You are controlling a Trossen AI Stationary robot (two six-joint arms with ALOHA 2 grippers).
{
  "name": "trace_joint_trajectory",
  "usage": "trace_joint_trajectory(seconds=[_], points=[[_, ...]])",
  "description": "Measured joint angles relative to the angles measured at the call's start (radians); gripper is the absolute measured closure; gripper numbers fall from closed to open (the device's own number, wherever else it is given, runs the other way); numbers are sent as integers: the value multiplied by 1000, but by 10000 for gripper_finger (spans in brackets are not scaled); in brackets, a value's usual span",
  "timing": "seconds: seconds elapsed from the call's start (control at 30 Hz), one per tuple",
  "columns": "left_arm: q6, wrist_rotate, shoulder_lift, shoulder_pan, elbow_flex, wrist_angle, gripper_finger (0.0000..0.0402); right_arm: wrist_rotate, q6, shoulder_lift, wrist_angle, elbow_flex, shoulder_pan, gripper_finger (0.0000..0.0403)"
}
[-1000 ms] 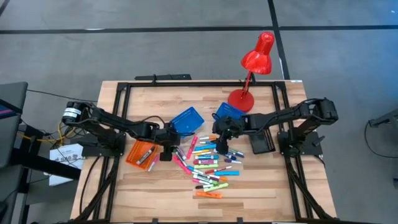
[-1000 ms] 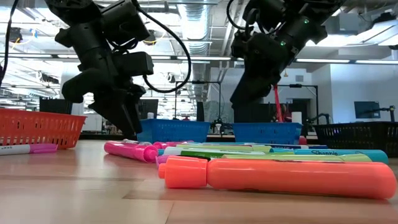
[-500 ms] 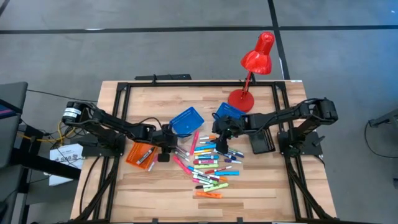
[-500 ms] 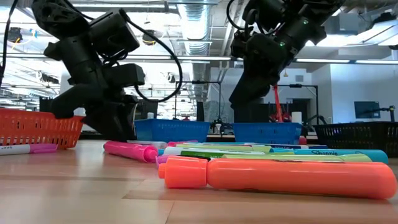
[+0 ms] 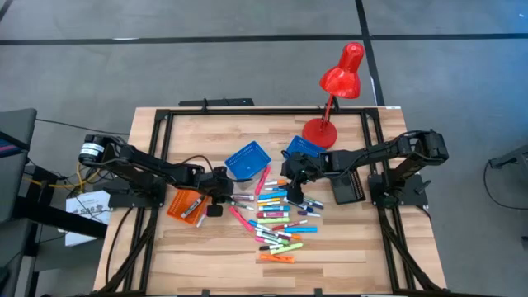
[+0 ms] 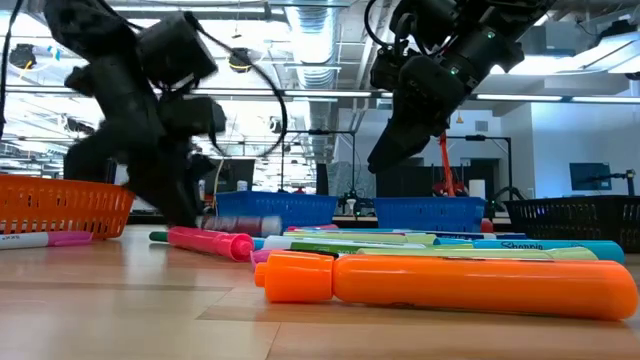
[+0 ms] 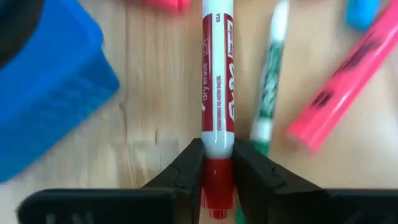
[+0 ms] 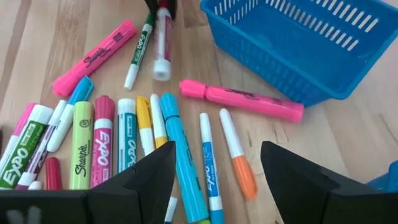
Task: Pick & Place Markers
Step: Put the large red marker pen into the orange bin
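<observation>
Several bright markers [image 5: 276, 219] lie scattered on the wooden table's middle. Low at their left edge is my left gripper [image 5: 219, 193], shut on a red-and-white dry-erase marker [image 7: 217, 93]. This marker points toward the table's right, beside a green marker [image 7: 268, 87] and a pink one [image 7: 348, 81] lying flat. My right gripper [image 8: 217, 162] hangs open over the pile's far right part, with nothing between its fingers. My left gripper pinches the red marker between its two fingers [image 7: 189, 168] near its red cap end [image 7: 216, 165], one finger on each side of the barrel. The fingers slant down from the table's left, roughly in line with the marker. The marker [image 6: 245, 225] sticks out about level; whether it is clear of the table, I cannot tell.
A blue basket [image 5: 247, 159] stands just beyond the left gripper, and a second blue one [image 5: 304, 148] behind the right gripper. An orange basket [image 5: 186, 204] holding markers sits to the left. A black tray [image 5: 346, 188] and a red desk lamp [image 5: 334, 91] stand at the right and far side.
My left gripper has drawn back a little toward the table's left edge and sunk closer to the table. In the low view a marker now sticks out from its fingers toward the right, where none showed before.
</observation>
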Motion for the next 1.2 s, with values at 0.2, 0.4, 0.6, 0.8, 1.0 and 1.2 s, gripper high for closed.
trace_joint_trajectory(seconds=[0.2, 0.4, 0.6, 0.8, 1.0, 1.2], points=[[-89, -39, -231, -36, 2, -43, 327, 0, -18, 0, 1, 0, -13, 178], [-414, -61, -535, -50, 2, -365, 329, 1, -18, 0, 0, 0, -27, 178], [-797, -22, -745, -62, 2, -762, 325, 0, -18, 0, 0, 0, -27, 178], [-1046, 60, -821, -110, 2, -908, 334, 0, -17, 0, 0, 0, -25, 178], [-1227, 163, -787, -149, 2, -924, 324, 0, -17, 0, 0, 0, -25, 178], [-1225, 107, -668, -151, 2, -922, 325, -1, -16, 0, 0, 0, -25, 178]])
